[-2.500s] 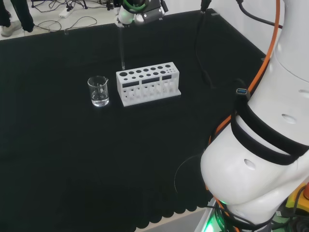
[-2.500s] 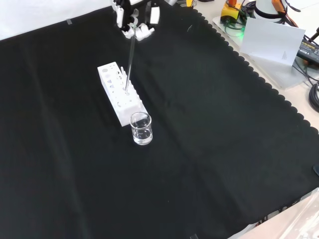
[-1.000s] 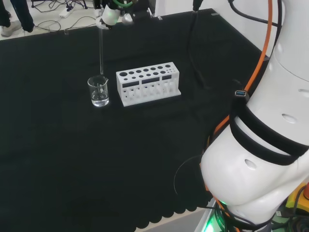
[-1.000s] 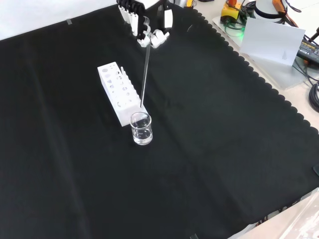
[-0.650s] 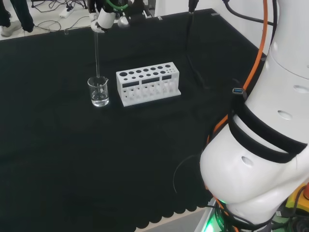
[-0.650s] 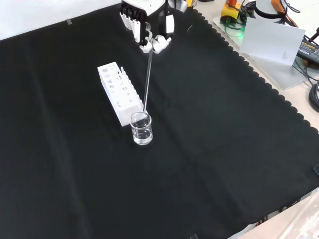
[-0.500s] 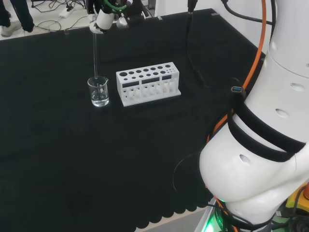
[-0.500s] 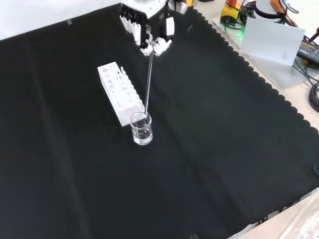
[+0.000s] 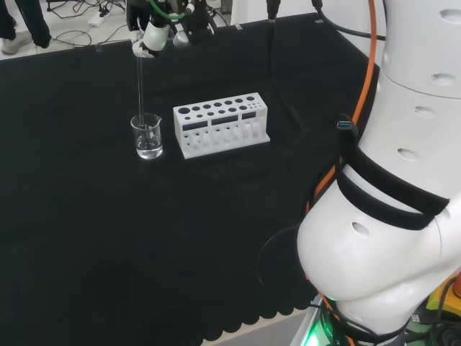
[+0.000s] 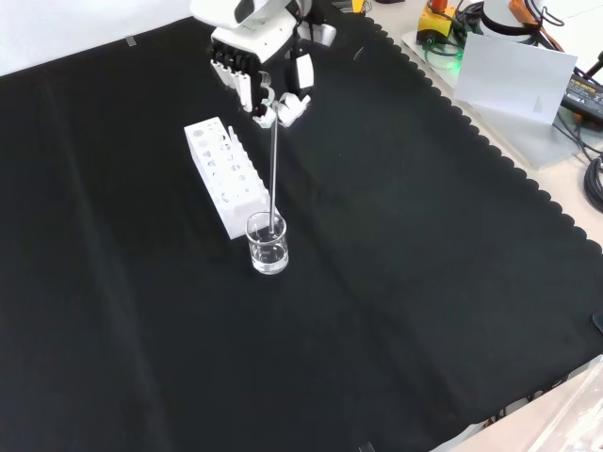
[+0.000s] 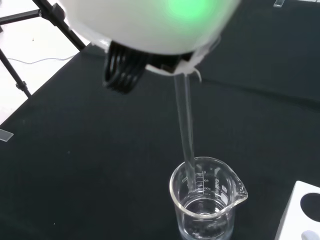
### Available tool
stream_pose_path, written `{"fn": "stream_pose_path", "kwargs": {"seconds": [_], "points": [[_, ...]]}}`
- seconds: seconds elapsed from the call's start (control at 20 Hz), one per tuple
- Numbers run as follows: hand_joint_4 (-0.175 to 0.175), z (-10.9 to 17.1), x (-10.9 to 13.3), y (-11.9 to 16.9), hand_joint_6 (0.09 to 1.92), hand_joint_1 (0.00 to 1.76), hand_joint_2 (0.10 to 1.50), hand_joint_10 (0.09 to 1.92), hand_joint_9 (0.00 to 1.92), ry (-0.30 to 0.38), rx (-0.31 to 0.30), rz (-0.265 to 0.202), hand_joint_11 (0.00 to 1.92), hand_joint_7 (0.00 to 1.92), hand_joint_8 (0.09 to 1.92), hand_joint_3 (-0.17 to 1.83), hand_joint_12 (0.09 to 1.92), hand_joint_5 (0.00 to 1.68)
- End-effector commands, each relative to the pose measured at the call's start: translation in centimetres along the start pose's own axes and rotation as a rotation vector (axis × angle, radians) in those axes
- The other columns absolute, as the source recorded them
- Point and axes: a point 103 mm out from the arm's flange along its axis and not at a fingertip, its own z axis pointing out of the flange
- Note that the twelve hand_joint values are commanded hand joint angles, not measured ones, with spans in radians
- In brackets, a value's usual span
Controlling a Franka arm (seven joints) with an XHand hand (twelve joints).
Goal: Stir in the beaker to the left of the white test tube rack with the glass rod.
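Lowered since a moment ago, the glass rod (image 10: pixel 273 169) now dips inside the beaker (image 10: pixel 267 243), pinched by the hand (image 10: pixel 259 68)

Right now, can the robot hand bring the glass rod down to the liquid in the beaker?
Probably yes: the robot hand holds the glass rod upright, its tip already inside the open beaker.

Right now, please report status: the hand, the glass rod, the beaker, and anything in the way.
Hand shut on glass rod. Rod upright, tip inside beaker, just above the clear liquid. White rack beside beaker, apart from the rod. Nothing in the way.
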Motion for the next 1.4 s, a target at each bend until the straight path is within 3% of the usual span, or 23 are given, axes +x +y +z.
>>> {"fn": "stream_pose_path", "kwargs": {"seconds": [0.05, 0.35, 0.6, 1.4], "points": [[-0.175, 0.5, -1.6, 0.4, 0.67, 1.23, 0.43, 0.62, 1.91, 0.012, 0.019, 0.000, 1.78, 1.67, 0.77, 1.01, 0.67, 1.37], [-0.175, 0.8, -2.6, 0.7, 0.67, 1.23, 0.43, 0.62, 1.91, 0.017, 0.037, 0.017, 1.78, 1.67, 0.77, 1.01, 0.67, 1.37], [-0.175, 3.1, -2.6, 0.9, 0.67, 1.23, 0.43, 0.62, 1.91, 0.015, 0.082, 0.019, 1.78, 1.67, 0.77, 1.01, 0.67, 1.37], [-0.175, 5.7, 0.6, 2.1, 0.67, 1.23, 0.43, 0.62, 1.91, 0.025, 0.135, -0.007, 1.78, 1.67, 0.77, 1.01, 0.67, 1.37]]}}
